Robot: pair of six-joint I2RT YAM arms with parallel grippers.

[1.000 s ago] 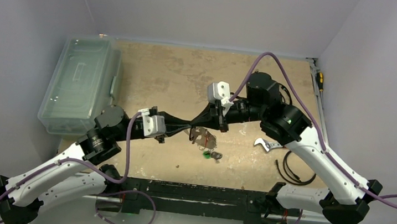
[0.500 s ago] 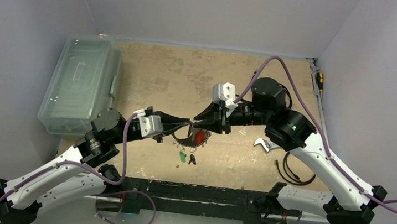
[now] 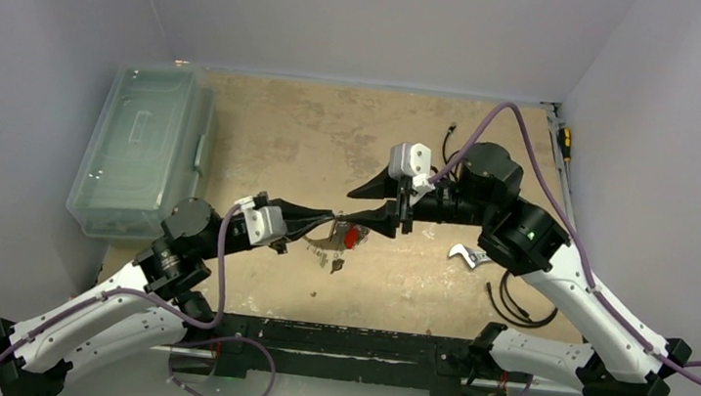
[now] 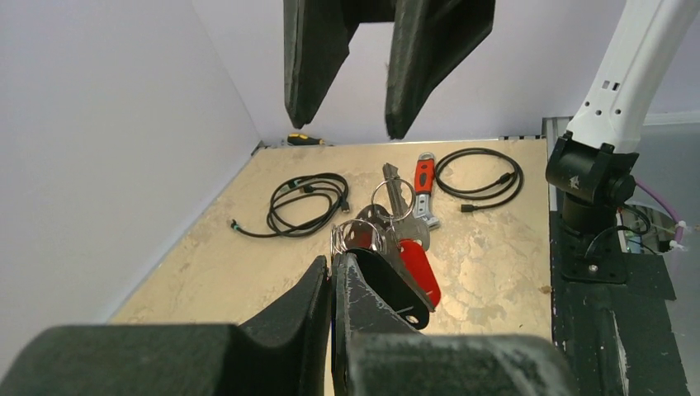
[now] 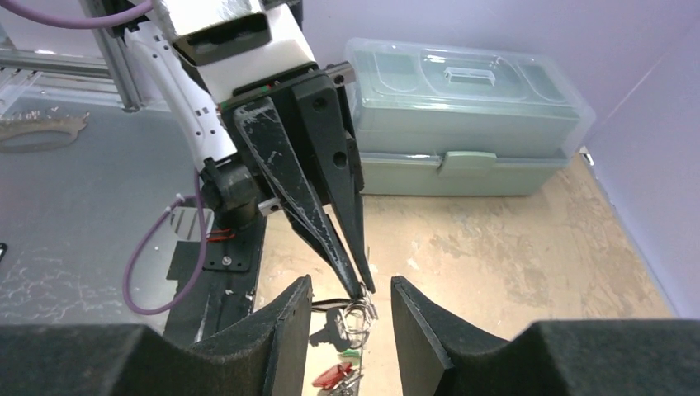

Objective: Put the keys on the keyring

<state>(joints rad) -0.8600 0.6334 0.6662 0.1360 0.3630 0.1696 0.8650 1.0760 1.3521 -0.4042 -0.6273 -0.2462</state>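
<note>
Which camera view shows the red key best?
The left wrist view: the red key shows large and sharp, close beside the left gripper. The top view shows only a small red spot; the right wrist view shows it small at the bottom edge.

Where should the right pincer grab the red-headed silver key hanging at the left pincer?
Probably its flat red plastic head, pinched across the broad faces from opposite the shut left pincer; it hangs clear, the blade bunched among other keys.
</note>
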